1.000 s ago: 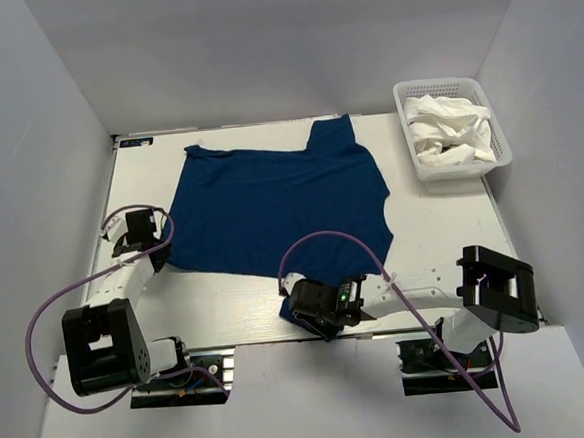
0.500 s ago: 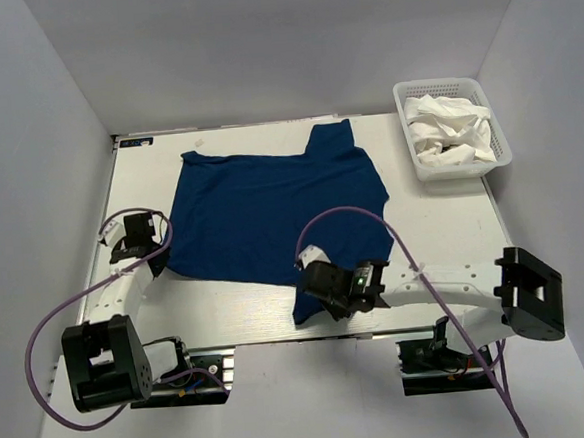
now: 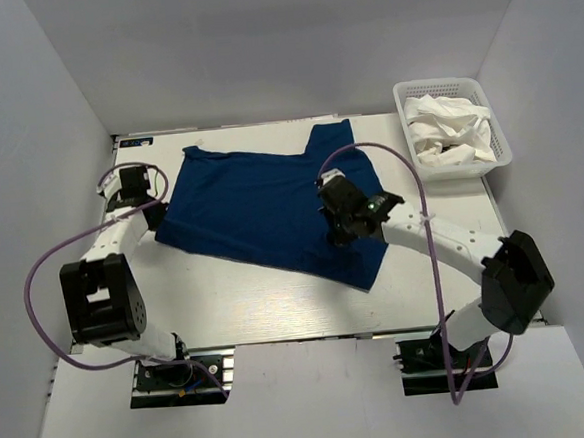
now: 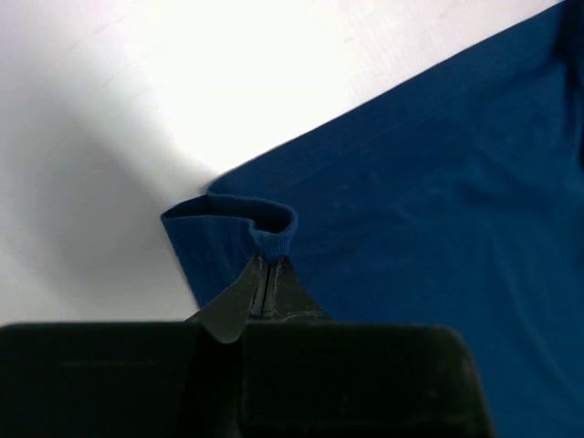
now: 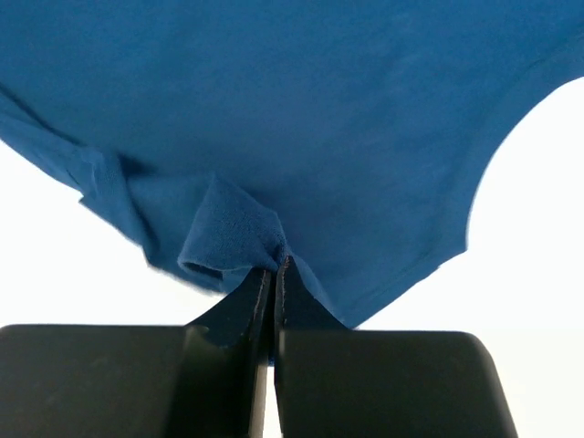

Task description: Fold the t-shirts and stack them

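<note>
Item one, navy t-shirt (image 3: 261, 206): we find it spread across the middle of the counter (image 3: 227, 294), one sleeve reaching toward the far edge, the cloth mostly open and flat, with no finished fold that we can make out. Left pincer (image 4: 266, 265): jaws pressed together on a rolled bit of the shirt's left edge, as the left wrist view shows plainly. Right pincer (image 5: 274, 269): likewise clamped, on a bunched pleat of the same shirt toward its right side, the pleat raised above the layer of cloth beneath it. Item two, white t-shirt (image 3: 446, 128): crumpled inside the white lattice basket (image 3: 456, 171), which stands at the far right corner of the counter, well apart from both pincers. Progress, in our judgement: early; the first fold of the navy shirt is in hand but not yet laid down, the white shirt has not been taken out of the basket, and nothing is stacked. Left to do, as we judge it: finish folding the navy shirt, fetch and fold the white one, then set one upon the other. Surface: a pale, smooth white counter, evenly lit, carrying the shirt and the basket, with both arm bases at its near edge. Room: plain light grey walls (image 3: 280, 49) close the counter in on the left, far and right sides, and we see no markings on them
</note>
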